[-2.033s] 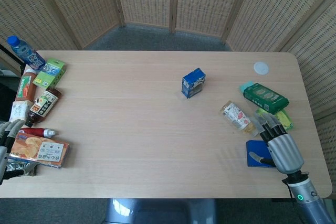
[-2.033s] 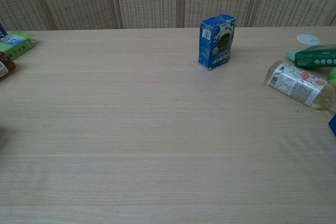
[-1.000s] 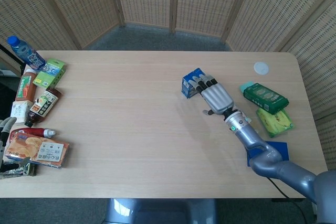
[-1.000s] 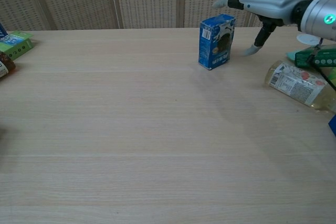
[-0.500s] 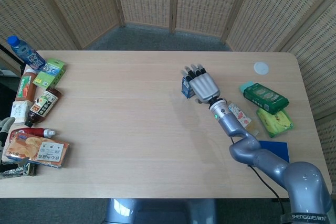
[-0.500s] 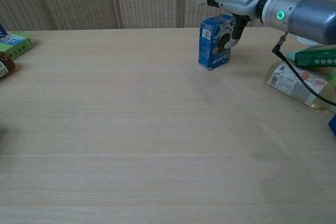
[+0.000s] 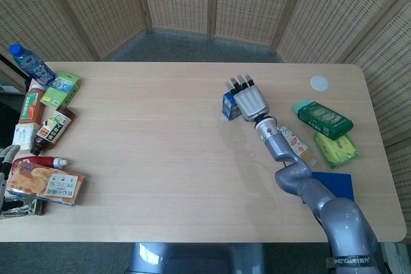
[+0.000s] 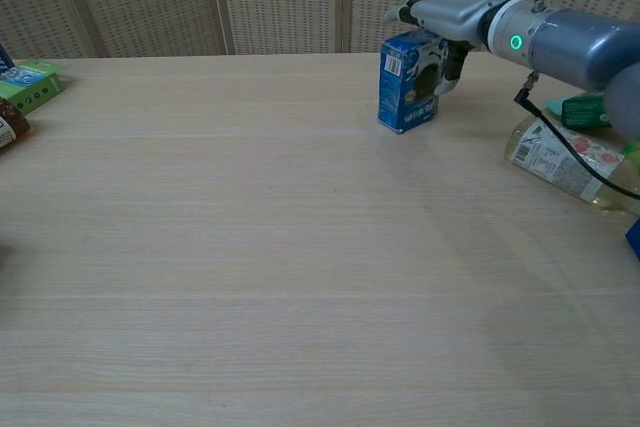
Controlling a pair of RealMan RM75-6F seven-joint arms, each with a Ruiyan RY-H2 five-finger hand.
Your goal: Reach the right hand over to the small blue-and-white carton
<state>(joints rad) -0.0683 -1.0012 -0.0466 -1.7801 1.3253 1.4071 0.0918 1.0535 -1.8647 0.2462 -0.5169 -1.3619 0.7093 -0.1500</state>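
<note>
The small blue-and-white carton (image 7: 229,106) (image 8: 407,81) stands upright right of the table's middle. My right hand (image 7: 248,99) (image 8: 456,5) hovers flat over its top and right side, with its fingers stretched out and apart. Its thumb hangs down beside the carton's right face, and I cannot tell if it touches. It holds nothing. Only a sliver of my left hand (image 7: 6,157) shows at the left edge of the head view, beside the snack packets; how its fingers lie is hidden.
A plastic bottle (image 7: 293,143) (image 8: 571,161) lies right of the carton, with a green packet (image 7: 324,118), a yellow-green packet (image 7: 338,147), a blue flat pack (image 7: 336,185) and a white disc (image 7: 319,83) beyond. Bottles and boxes (image 7: 50,106) crowd the left edge.
My right arm swung from the table's right front edge across to the carton. In the last half second the hand settled lower and closer over its top.
</note>
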